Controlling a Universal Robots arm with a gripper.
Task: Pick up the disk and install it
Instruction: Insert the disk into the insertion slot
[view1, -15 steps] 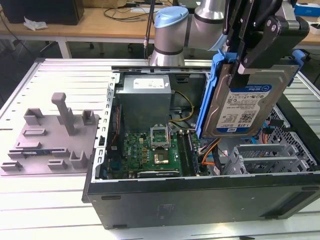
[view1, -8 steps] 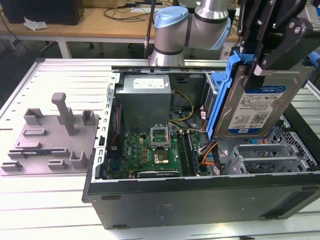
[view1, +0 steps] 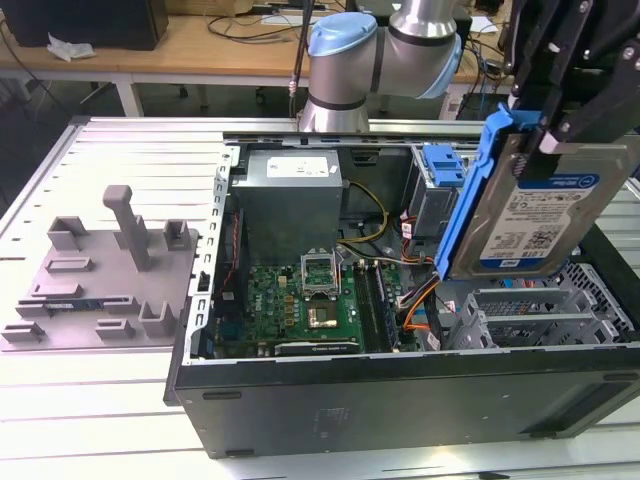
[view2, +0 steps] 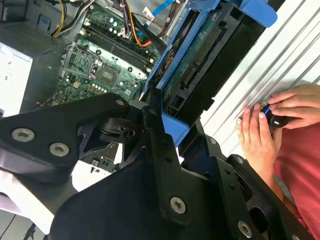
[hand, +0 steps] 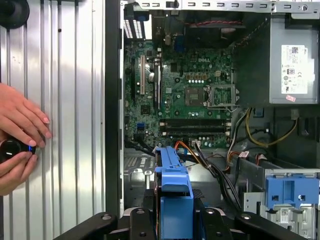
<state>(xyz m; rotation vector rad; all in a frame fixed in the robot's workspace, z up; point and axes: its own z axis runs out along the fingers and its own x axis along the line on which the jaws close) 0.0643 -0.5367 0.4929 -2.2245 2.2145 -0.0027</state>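
Ribbed surface (view1: 90, 420), open case (view1: 400, 395); at 2 o'clock, pincer (view1: 562, 128) clamped on disk (view1: 545, 225) by its frame: stiff, heavyish, probably shock-fragile.

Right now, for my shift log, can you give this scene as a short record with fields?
Held item: flat silver hard drive in a bright blue plastic carrier frame, raised on edge
Robot hand: black, shut on the hard drive
Location: above the open black computer case, near its grey metal drive cage, not yet seated
Nearby: a person's hands on a small black device, beside the case
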